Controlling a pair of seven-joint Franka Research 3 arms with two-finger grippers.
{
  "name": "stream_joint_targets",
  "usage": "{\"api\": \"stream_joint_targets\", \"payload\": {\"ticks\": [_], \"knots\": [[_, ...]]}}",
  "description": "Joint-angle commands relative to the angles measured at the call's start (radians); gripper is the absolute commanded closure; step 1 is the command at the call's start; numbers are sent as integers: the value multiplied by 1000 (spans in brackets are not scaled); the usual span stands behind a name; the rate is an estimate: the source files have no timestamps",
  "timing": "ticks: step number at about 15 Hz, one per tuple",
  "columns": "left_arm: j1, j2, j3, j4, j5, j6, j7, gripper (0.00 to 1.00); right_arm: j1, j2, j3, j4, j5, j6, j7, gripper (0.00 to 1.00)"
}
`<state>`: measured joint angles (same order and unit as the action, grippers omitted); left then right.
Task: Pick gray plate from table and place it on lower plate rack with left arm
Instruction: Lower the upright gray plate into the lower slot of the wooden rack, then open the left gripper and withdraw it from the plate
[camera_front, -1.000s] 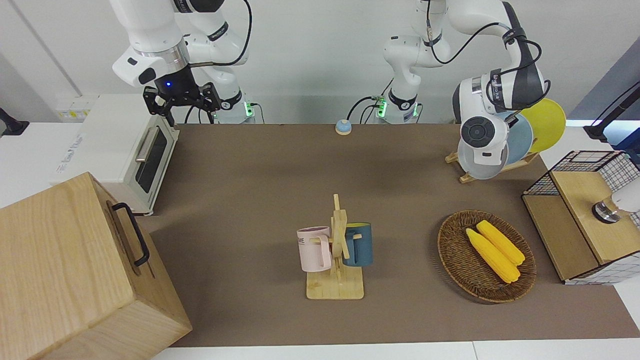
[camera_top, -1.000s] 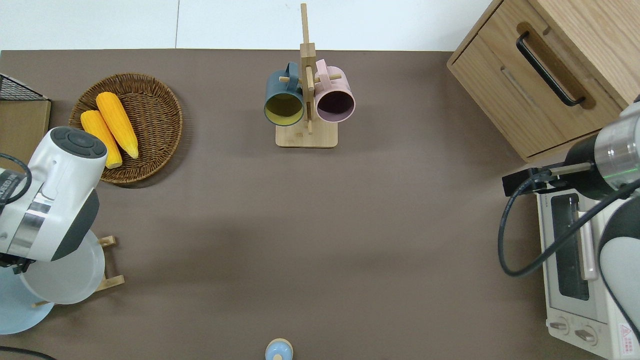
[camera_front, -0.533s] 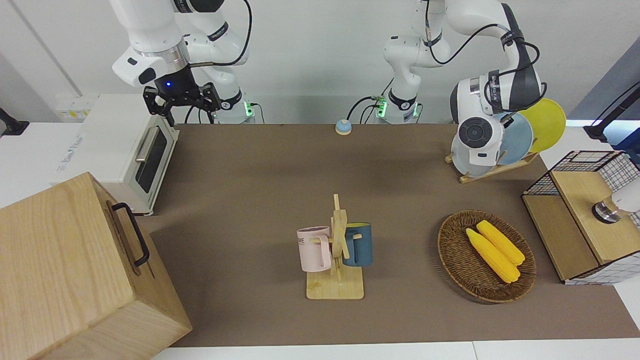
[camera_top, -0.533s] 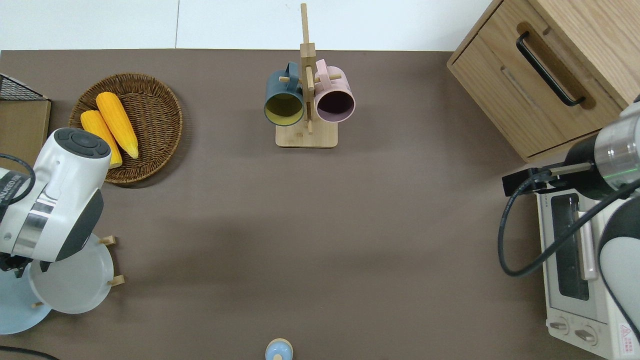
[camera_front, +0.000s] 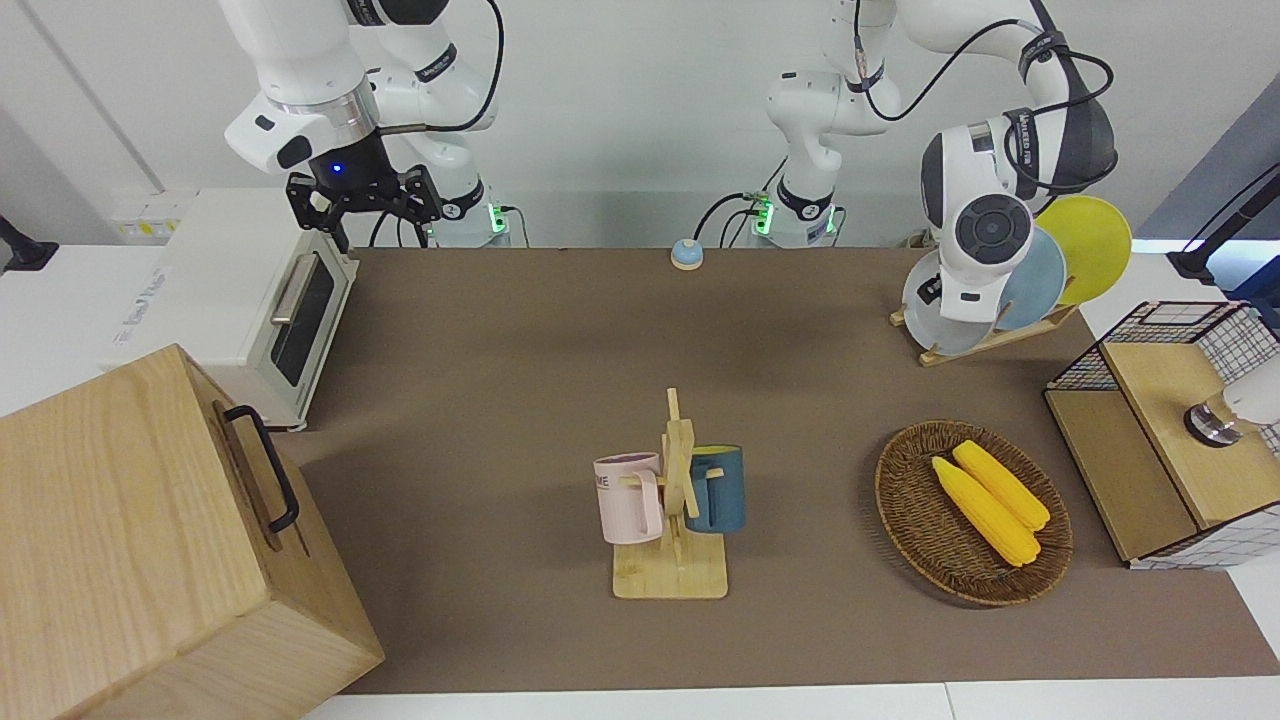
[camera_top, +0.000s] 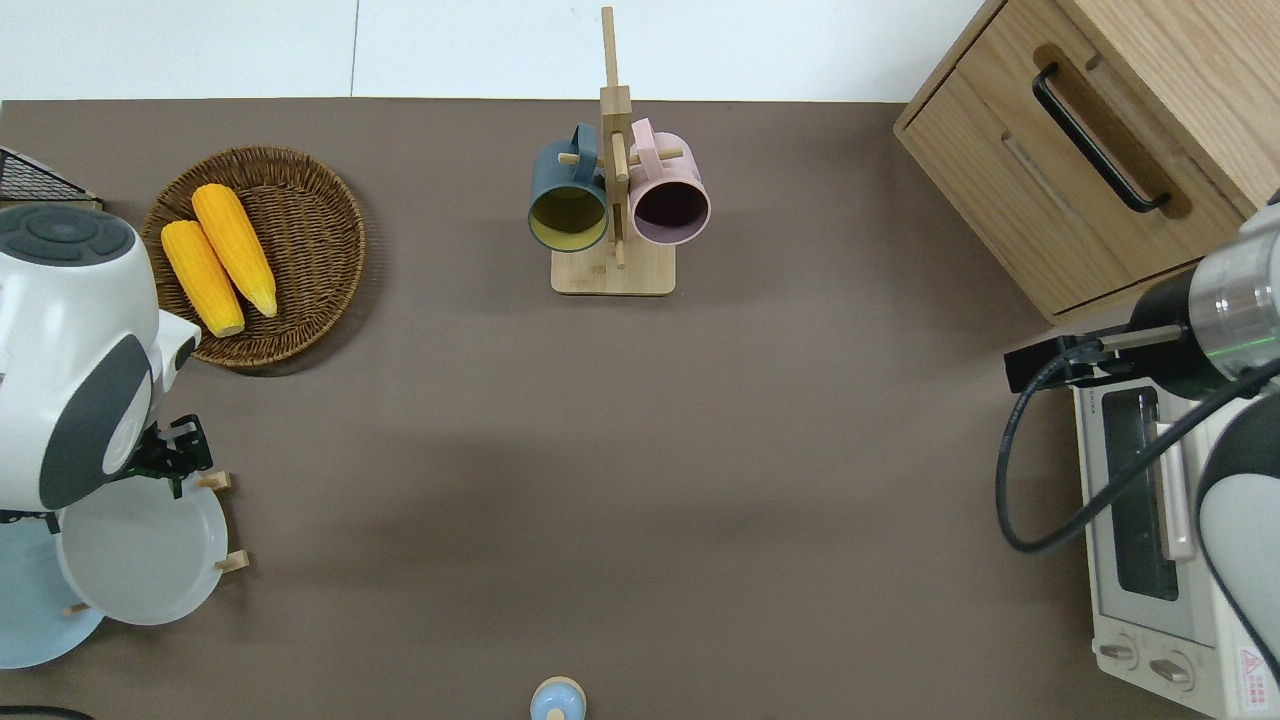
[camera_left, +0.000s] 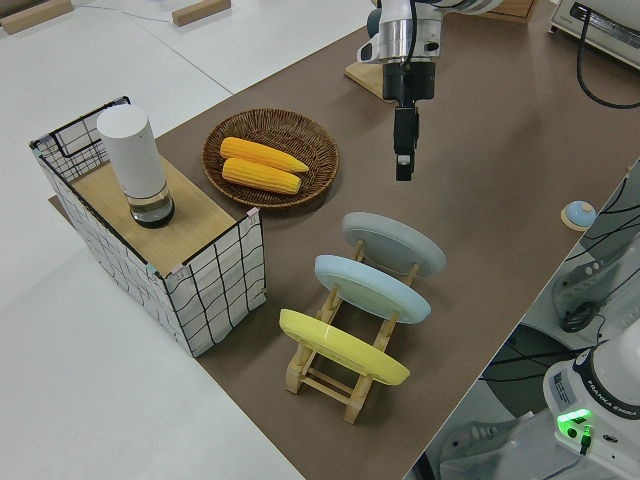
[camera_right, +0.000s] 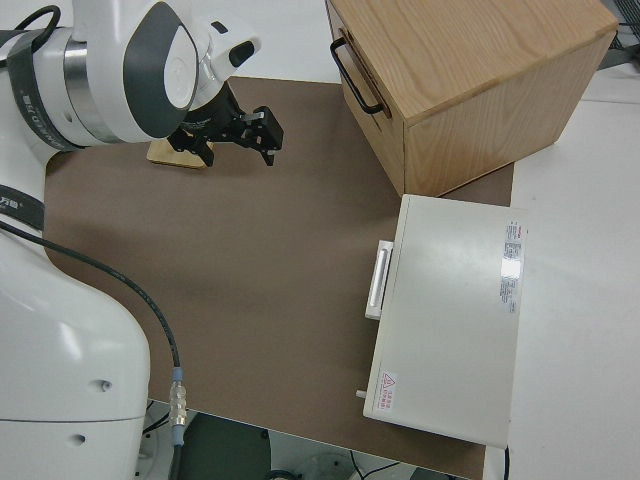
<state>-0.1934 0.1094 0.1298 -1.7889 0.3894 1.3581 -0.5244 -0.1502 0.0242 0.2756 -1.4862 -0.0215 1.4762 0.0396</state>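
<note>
The gray plate (camera_front: 935, 318) (camera_top: 140, 555) (camera_left: 395, 243) leans in the slot of the lower plate rack (camera_front: 1000, 335) (camera_left: 330, 375) farthest from the robots. A light-blue plate (camera_left: 370, 288) and a yellow plate (camera_left: 340, 347) fill the other two slots. My left gripper (camera_top: 175, 460) (camera_left: 403, 170) is level with the plate, close to its face, empty and apart from it, fingers slanting down and open. The rack stands on the brown table (camera_front: 500, 350) at the left arm's end. My right gripper (camera_front: 362, 205) is parked and open.
A wicker basket with two corn cobs (camera_front: 973, 512) lies farther from the robots than the rack. A wire basket with a white cylinder (camera_front: 1170, 430) is beside it. A mug stand (camera_front: 672, 500), a wooden cabinet (camera_front: 150, 540), a toaster oven (camera_front: 250, 300) and a small bell (camera_front: 686, 254) are also there.
My left gripper let go of the gray plate in the rack slot and moved away from it. The right arm has not moved.
</note>
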Motion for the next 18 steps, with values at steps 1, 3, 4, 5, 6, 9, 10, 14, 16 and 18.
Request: {"api": "stream_joint_targets", "payload": {"ticks": [1, 3, 4, 5, 6, 9, 10, 14, 16, 18], "knots": [[-15, 12, -1, 88, -107, -13, 9, 5, -19, -1, 17, 9, -2, -14, 13, 17], [-15, 10, -22, 138, -133, -13, 24, 5, -20, -1, 17, 9, -2, -14, 13, 17], [-15, 10, -24, 158, -153, -13, 26, 5, -19, -3, 17, 9, -2, -14, 13, 17], [-15, 10, -24, 163, -174, -13, 27, 5, -19, -3, 17, 9, -2, -14, 13, 17], [-14, 9, -26, 170, -190, -7, 40, 7, -19, -1, 16, 9, -2, -14, 13, 17], [-4, -16, 0, 206, -266, 7, 238, 9, -19, -1, 17, 9, -2, -14, 13, 17], [-1, -33, 14, 215, -280, 4, 297, 9, -20, -3, 17, 9, -2, -13, 13, 17], [5, -79, 63, 217, -323, 3, 476, 9, -19, -3, 17, 9, -2, -14, 13, 17], [3, -89, 85, 233, -340, -1, 597, 11, -19, -1, 17, 9, -2, -14, 13, 17], [3, -85, 83, 252, -375, -2, 630, 9, -19, -3, 17, 9, -2, -14, 13, 17]]}}
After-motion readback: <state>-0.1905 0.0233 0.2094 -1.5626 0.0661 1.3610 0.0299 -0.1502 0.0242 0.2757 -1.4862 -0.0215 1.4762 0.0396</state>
